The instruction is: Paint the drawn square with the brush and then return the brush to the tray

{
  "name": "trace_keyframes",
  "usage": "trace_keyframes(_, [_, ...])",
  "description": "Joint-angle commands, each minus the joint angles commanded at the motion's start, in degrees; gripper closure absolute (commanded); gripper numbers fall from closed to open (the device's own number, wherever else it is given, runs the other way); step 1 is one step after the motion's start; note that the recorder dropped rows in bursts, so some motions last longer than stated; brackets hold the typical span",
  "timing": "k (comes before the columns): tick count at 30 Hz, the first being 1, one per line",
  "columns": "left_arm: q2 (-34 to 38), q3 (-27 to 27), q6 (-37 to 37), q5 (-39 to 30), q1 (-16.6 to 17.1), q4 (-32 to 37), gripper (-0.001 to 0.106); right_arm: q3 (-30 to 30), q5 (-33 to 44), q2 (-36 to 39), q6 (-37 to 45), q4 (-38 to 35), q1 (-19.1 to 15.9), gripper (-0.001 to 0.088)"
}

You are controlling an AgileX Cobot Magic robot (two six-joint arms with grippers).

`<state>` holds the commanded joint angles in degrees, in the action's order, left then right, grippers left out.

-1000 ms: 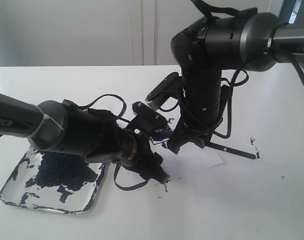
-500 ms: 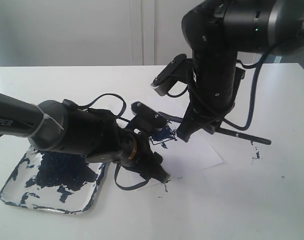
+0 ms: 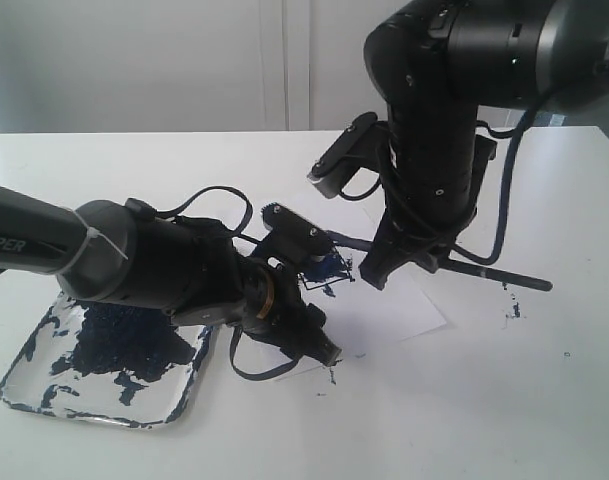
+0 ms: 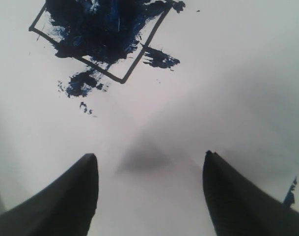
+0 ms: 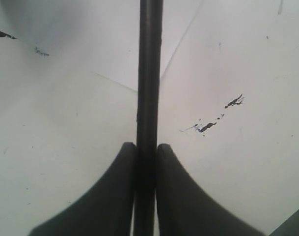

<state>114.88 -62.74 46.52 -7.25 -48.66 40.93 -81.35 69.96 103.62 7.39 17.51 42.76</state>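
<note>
Blue-black paint blotches the tray (image 3: 19,385) at the near left, where the brush (image 3: 504,277) must finally return; just beyond, the left gripper (image 4: 149,156) hangs low over the paper (image 3: 404,310) with its 2 fingers spread and empty, probably to steady the sheet. Farther back, the drawn square (image 4: 105,39) is largely daubed, and the right gripper (image 5: 147,147) clamps the brush mid-handle, nearly flat, tip end toward the square for further strokes.
</note>
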Motion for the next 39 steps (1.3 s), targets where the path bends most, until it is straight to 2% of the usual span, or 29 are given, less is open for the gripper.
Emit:
trace_keyframes(12, [0.0, 0.0, 0.0, 0.0, 0.0, 0.0, 0.04, 0.1, 0.0, 2.0, 0.0, 0.6, 0.0, 0.0868])
trace_keyframes(17, [0.0, 0.0, 0.0, -0.2, 0.0, 0.0, 0.04, 0.1, 0.0, 2.0, -1.8, 3.8, 0.0, 0.0868])
trace_keyframes(28, [0.0, 0.0, 0.0, -0.2, 0.0, 0.0, 0.04, 0.1, -1.0, 2.0, 0.6, -2.3, 0.0, 0.0868])
trace_keyframes(39, [0.0, 0.0, 0.0, -0.2, 0.0, 0.0, 0.04, 0.1, -2.4, 2.0, -0.1, 0.7, 0.0, 0.0868])
